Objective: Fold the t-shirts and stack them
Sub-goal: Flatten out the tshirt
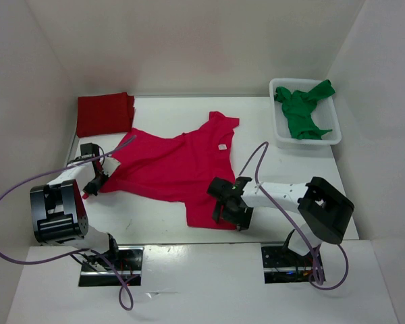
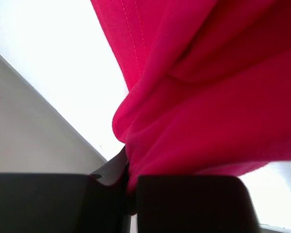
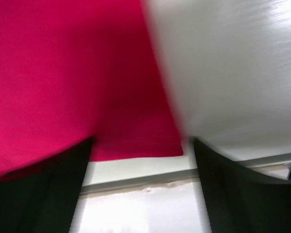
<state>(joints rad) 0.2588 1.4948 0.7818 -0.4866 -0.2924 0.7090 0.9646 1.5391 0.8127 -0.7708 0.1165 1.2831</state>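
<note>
Left jaws pinched — right jaws spread.

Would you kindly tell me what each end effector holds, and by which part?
The left end effector pinches the crimson t-shirt at a bunched fold of its left edge. The right end effector is open over the shirt's near corner, holding nothing.

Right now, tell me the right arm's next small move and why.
Probably lower the right gripper and close it on the near hem corner of the crimson shirt. It is open over that corner, while the left gripper is shut on the shirt's left edge; a second grasp would let both arms pull it flat.
</note>
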